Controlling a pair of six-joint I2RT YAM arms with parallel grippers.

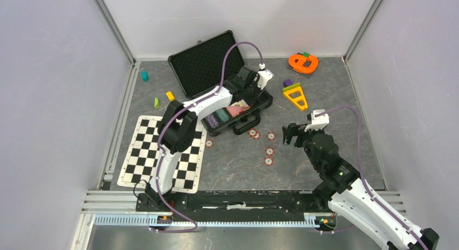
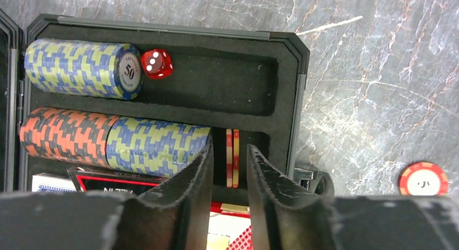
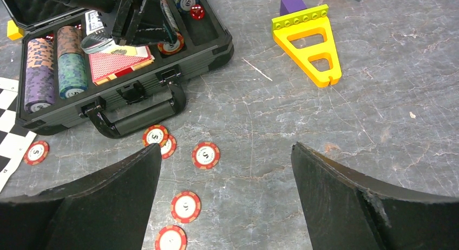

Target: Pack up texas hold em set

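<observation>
- The grey marbled bench (image 1: 325, 87) sits inside white walls. The open black briefcase (image 1: 203, 60) lies far and left of centre, its long axis running from near-left to far-right.
- Your left end effector (image 2: 229, 147) hangs over the case's right end. Its jaws are narrowly parted, in line with 2 red-and-yellow chips (image 2: 233, 158) standing on edge in the slot beside the chip stacks (image 2: 157, 144).
- The gap looks wider than those 2 chips, but you cannot tell for certain whether either finger touches them.
- Your right end effector (image 3: 224, 147) stands wide and holds nothing. It hovers over the bare bench to the right of the case handle.
- 5 loose chips (image 1: 269, 151) lie flat just left of it and nearer, so the right arm is the closer one. As discs, they have no long axis to line up with.
- A 6th chip (image 1: 209, 143) lies beside the checkered mat (image 1: 141, 152), closer to the left arm.
- From above, the left arm covers much of the case interior.
- The card decks (image 3: 116, 60) are partly hidden behind the left fingers, and the nearest loose chip is cut off at the bottom edge of the right wrist view.
</observation>
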